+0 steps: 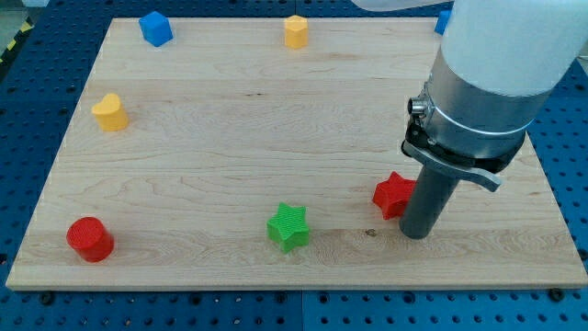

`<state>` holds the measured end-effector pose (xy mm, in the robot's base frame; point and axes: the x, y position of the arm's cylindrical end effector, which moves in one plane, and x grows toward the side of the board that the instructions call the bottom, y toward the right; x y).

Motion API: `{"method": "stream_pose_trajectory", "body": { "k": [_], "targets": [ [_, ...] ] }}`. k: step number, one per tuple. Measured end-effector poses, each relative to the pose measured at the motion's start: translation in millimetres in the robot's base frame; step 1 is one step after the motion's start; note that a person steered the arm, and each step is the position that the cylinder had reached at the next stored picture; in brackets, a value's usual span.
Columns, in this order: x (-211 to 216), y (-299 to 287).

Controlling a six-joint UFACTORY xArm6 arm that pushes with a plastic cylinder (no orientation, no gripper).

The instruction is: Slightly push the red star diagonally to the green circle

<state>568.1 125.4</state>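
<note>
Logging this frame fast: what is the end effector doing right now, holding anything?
My tip: a bare rod, nothing to open or close, holding nothing. It sits right beside the red star, on the star's right in the view.

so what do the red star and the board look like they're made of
The red star looks like matte plastic, probably 3D-printed: fine ridges seem to run across its faces, as on the green star. The board looks like pale unvarnished wood, with visible grain lines. My tip sits just right of the red star.
</note>
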Motion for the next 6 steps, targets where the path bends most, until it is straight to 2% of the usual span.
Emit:
{"method": "stream_pose_trajectory", "body": {
  "k": [2,3,4,6],
  "targets": [
    [-12.2,-14.7],
    [4.0,-19.5],
    [34.6,-48.3],
    [47.7,-163.4]
  ]
}}
